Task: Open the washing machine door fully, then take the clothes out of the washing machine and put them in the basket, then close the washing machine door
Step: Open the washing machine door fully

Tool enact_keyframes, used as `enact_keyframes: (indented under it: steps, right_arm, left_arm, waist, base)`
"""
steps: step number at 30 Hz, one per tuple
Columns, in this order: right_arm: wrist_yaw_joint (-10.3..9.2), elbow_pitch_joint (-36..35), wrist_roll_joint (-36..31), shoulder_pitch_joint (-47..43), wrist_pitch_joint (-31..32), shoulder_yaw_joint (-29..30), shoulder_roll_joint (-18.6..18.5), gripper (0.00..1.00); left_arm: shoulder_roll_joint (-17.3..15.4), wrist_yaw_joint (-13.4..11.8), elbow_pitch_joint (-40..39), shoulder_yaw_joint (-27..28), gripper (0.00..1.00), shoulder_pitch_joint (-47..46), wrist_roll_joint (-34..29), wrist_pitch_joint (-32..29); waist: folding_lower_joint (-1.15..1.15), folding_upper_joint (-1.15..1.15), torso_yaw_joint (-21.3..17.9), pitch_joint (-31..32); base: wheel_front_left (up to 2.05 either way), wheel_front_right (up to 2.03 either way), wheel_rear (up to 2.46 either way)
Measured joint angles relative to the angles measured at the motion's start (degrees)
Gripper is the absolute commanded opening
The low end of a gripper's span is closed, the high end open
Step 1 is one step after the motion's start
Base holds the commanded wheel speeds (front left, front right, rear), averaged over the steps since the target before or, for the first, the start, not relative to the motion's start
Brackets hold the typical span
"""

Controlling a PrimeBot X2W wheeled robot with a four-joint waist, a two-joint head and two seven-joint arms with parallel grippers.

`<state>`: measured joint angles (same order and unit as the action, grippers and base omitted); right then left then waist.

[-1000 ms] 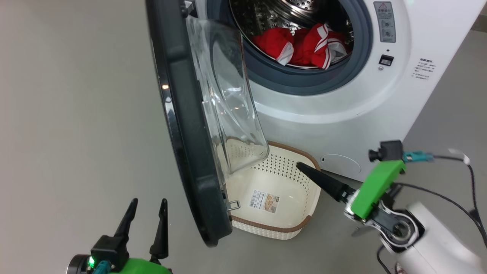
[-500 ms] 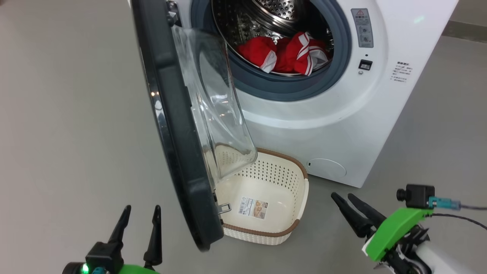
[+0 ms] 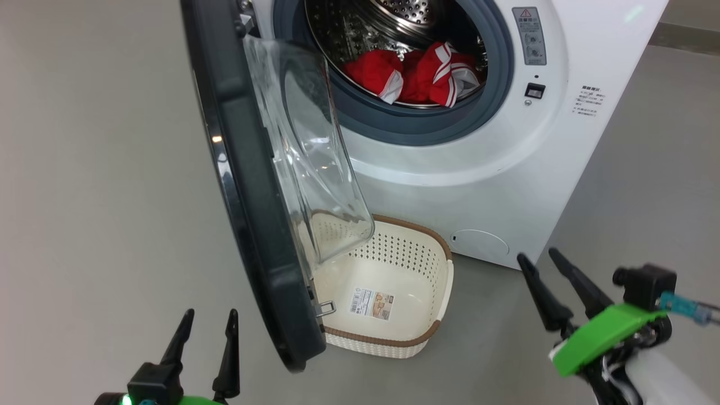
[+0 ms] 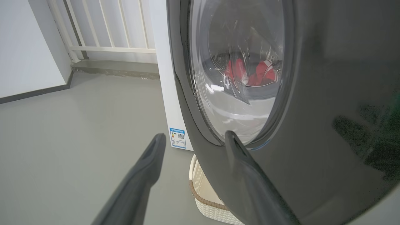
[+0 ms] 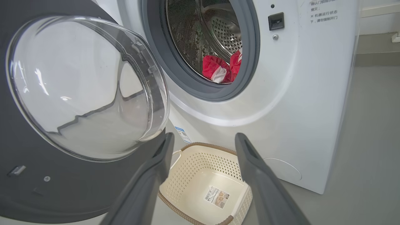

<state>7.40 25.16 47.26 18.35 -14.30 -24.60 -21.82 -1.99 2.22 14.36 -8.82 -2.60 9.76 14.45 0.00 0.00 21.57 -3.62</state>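
Head view: the washing machine door swung out, the clothes inside the washing machine, the basket on the floor below. Our left gripper and right gripper spread wide

The clothes lie in the washing machine; the basket stands before it, right of the washing machine door.

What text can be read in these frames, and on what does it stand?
"机器运行状态" and "下,请勿强制开门": notice on the washing machine front.
Warning-triangle sticker: print too small.
Blue QR label on the machine's front: too small.
Paper label in the basket: blurred.
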Motion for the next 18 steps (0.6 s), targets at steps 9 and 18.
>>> enact_keyframes:
  steps: [9,18]
  right_arm:
    - [0.00,-4.50,-16.34,-8.90,0.00,13.34,6.21,1.00]
    - [0.00,-4.26,-20.28,-13.72,0.00,17.37,9.32,1.00]
  left_arm:
    - [0.01,-0.01,-0.04,-0.03,1.00,0.00,0.01,0.00]
    - [0.00,-0.23,-0.03,-0.27,1.00,0.03,0.76,0.00]
  waist:
    - [0.00,0.00,0.70,0.30]
    - [0.00,0.00,1.08,0.43]
  base:
    - [0.00,0.00,0.00]
    - [0.00,0.00,0.00]
